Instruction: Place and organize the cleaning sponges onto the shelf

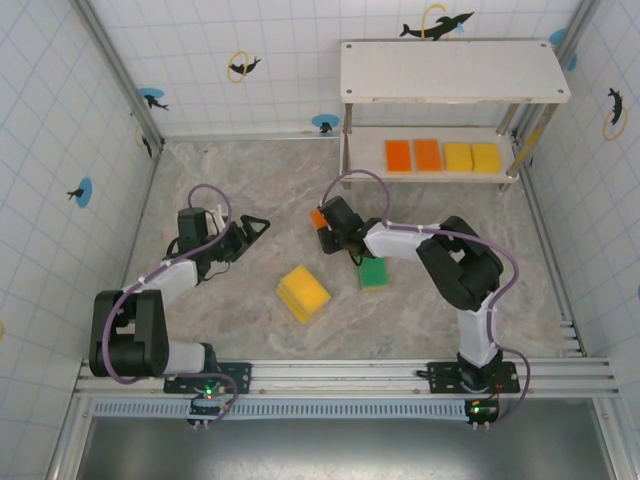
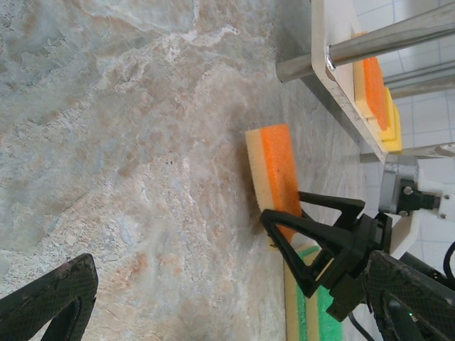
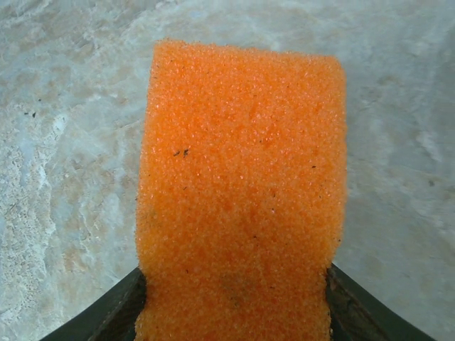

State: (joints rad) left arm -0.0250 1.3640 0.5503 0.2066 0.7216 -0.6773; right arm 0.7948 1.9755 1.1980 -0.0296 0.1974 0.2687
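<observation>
My right gripper (image 1: 328, 228) is shut on an orange sponge (image 1: 318, 216) that rests on the table in the middle. In the right wrist view the orange sponge (image 3: 242, 192) sits between the two dark fingers (image 3: 106, 316). In the left wrist view that orange sponge (image 2: 274, 170) shows a pale underside, with the right gripper (image 2: 313, 234) clamped on it. My left gripper (image 1: 255, 228) stands open and empty to the left of it. The shelf (image 1: 450, 72) stands at the back right. Its lower board holds two orange sponges (image 1: 412, 155) and two yellow sponges (image 1: 472, 157) in a row.
A green sponge (image 1: 374, 272) lies just under the right arm's wrist. A small stack of yellow sponges (image 1: 303, 293) lies near the table's centre front. Tiled walls enclose the table on three sides. The shelf's metal legs (image 2: 384, 39) stand close beyond the held sponge.
</observation>
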